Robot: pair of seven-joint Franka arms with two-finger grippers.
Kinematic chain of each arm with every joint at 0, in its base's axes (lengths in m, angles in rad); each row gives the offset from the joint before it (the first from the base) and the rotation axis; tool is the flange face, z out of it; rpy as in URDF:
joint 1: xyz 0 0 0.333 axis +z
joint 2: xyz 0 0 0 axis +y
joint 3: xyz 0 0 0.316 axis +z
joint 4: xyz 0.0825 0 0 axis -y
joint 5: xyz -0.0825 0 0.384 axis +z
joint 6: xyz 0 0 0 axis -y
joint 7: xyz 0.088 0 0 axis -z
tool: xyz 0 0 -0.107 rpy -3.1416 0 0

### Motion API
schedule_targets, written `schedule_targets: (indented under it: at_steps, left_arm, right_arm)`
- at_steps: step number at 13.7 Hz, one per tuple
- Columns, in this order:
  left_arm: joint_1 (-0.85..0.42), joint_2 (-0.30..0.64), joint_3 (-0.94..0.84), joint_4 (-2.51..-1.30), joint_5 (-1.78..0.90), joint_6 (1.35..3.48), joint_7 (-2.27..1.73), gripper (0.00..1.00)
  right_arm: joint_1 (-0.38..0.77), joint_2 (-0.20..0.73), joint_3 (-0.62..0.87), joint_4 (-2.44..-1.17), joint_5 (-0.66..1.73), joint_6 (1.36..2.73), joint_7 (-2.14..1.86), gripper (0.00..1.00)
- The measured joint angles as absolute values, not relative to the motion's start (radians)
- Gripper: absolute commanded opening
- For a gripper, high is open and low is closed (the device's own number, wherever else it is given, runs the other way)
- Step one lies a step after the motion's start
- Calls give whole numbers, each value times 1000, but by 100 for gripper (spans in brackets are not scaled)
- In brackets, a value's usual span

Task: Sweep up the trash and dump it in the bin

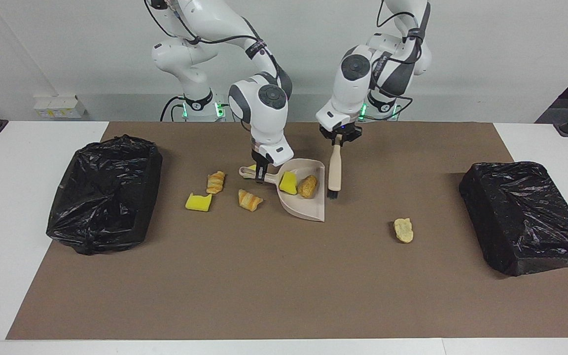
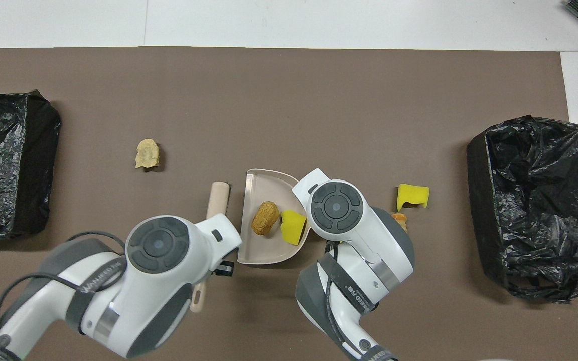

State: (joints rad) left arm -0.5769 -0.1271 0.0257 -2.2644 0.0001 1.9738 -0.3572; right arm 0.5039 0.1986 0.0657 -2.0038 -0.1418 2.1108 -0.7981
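My right gripper (image 1: 263,173) is shut on the handle of the beige dustpan (image 1: 308,209), which rests on the brown mat. In the pan lie a yellow sponge wedge (image 1: 288,182) and a brown pastry bit (image 1: 307,186). My left gripper (image 1: 337,140) is shut on the beige brush (image 1: 335,172), whose bristles are above the mat beside the pan's open edge. Loose trash lies on the mat: two croissant bits (image 1: 215,182) (image 1: 249,199) and a sponge wedge (image 1: 198,201) toward the right arm's end, and a pale pastry (image 1: 403,230) toward the left arm's end.
A black bag-lined bin (image 1: 104,192) stands at the right arm's end of the table, another (image 1: 525,214) at the left arm's end. In the overhead view the arms cover both grippers and part of a croissant bit (image 2: 399,218).
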Motion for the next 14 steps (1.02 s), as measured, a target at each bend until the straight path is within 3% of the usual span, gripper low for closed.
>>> schedule_targets:
  at_steps: [5, 8, 11, 14]
  left_arm:
    - [-320, -96, 30, -2250, 86, 2080, -98, 0]
    - [-166, -11, 33, -2188, 87, 2112, 145, 0]
    - [-148, 74, 26, -2159, 87, 2125, 199, 0]
    - [-177, 96, 7, -2155, 87, 2118, 201, 0]
  right_arm:
    - [504, 199, 66, -2004, -142, 2111, -798, 0]
    - [504, 199, 66, -2004, -142, 2111, -798, 0]
    - [504, 199, 66, -2004, -142, 2111, -798, 0]
    - [504, 199, 66, -2004, -142, 2111, -798, 0]
